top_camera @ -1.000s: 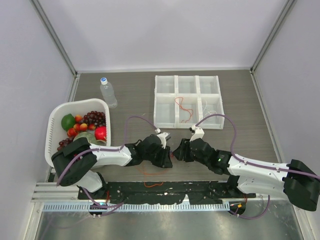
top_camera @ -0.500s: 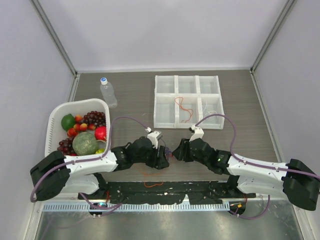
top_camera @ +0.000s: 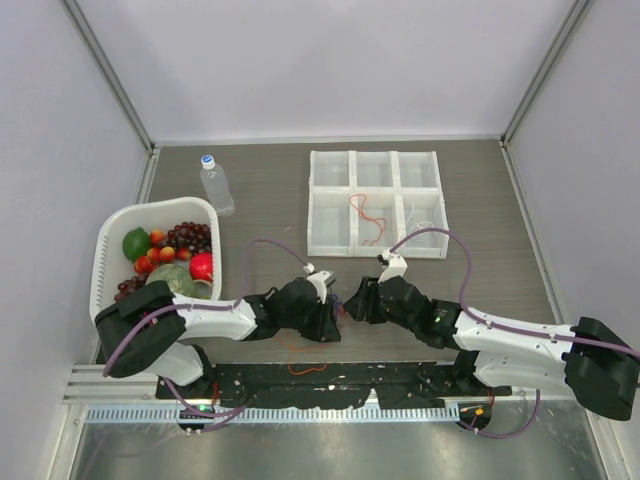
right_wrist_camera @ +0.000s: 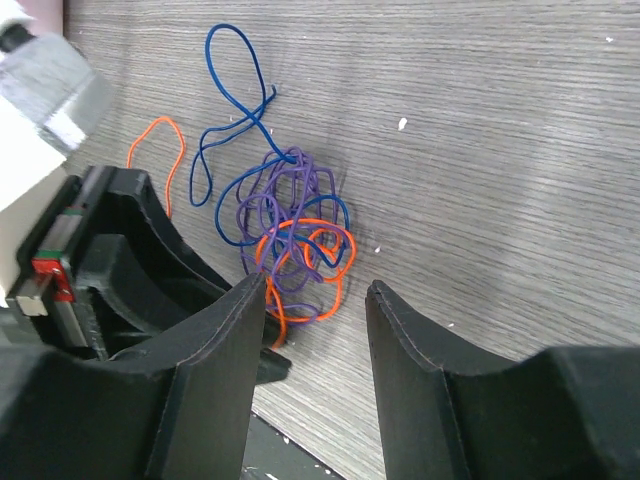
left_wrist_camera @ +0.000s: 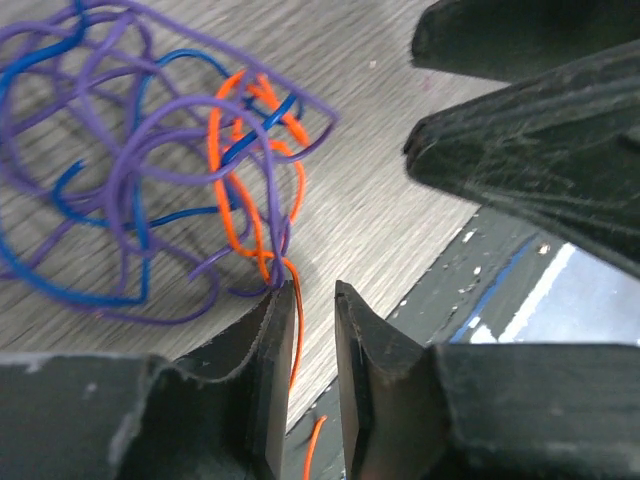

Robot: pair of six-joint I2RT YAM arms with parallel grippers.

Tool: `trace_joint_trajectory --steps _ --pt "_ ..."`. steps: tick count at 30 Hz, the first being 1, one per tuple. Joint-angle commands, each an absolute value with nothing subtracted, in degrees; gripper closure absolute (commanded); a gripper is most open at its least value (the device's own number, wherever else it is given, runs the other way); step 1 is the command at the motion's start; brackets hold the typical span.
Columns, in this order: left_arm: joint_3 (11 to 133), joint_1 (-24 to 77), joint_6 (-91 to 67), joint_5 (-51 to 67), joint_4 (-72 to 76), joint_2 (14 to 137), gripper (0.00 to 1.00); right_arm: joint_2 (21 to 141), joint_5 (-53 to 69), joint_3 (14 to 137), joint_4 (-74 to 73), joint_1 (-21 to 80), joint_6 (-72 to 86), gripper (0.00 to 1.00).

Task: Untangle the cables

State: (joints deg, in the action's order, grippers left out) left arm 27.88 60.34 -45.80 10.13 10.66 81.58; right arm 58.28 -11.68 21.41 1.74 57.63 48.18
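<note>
The cables (left_wrist_camera: 180, 180) lie as a tangle of purple, blue and orange strands on the wood table, between the two grippers (top_camera: 341, 303). My left gripper (left_wrist_camera: 314, 292) sits at the tangle's near edge, jaws a narrow gap apart. An orange strand (left_wrist_camera: 296, 340) runs through that gap along the left finger, unclamped. My right gripper (right_wrist_camera: 315, 290) is open, its fingertips just short of the tangle (right_wrist_camera: 295, 225). A blue loop (right_wrist_camera: 235, 70) and an orange loop (right_wrist_camera: 165, 150) trail out of the tangle. In the top view both grippers (top_camera: 335, 312) (top_camera: 352, 300) face each other.
A white compartment tray (top_camera: 374, 155) at the back holds an orange cable (top_camera: 367, 218) and a white cable (top_camera: 417, 215). A white basket (top_camera: 108, 250) of fruit stands at the left, a water bottle (top_camera: 216, 185) behind it. Orange strand ends (top_camera: 305, 352) reach the black base plate.
The left arm drew back to the left with its jaws wider, then returned to the tangle with the jaws narrowed. The right arm has not moved.
</note>
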Motion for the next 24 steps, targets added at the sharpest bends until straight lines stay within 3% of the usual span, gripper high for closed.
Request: trace_joint_trajectory --steps 1,4,9,24 --pt "27.3 61.6 -48.8 12.8 16.2 87.1 0.74 57.1 -12.1 21.0 4.6 57.6 49.0 0.5" --pt "27.6 61.8 -49.6 12.9 17.4 89.2 0.77 57.5 -12.0 20.7 5.3 57.5 49.1 0.5" --pt "29.4 61.7 -47.6 10.3 12.7 87.9 1.0 58.9 -11.6 20.6 6.2 57.5 49.1 0.5" --pt "30.0 61.8 -42.2 7.6 -3.6 56.4 1.0 73.4 -4.5 25.8 19.1 57.6 43.8 0.45"
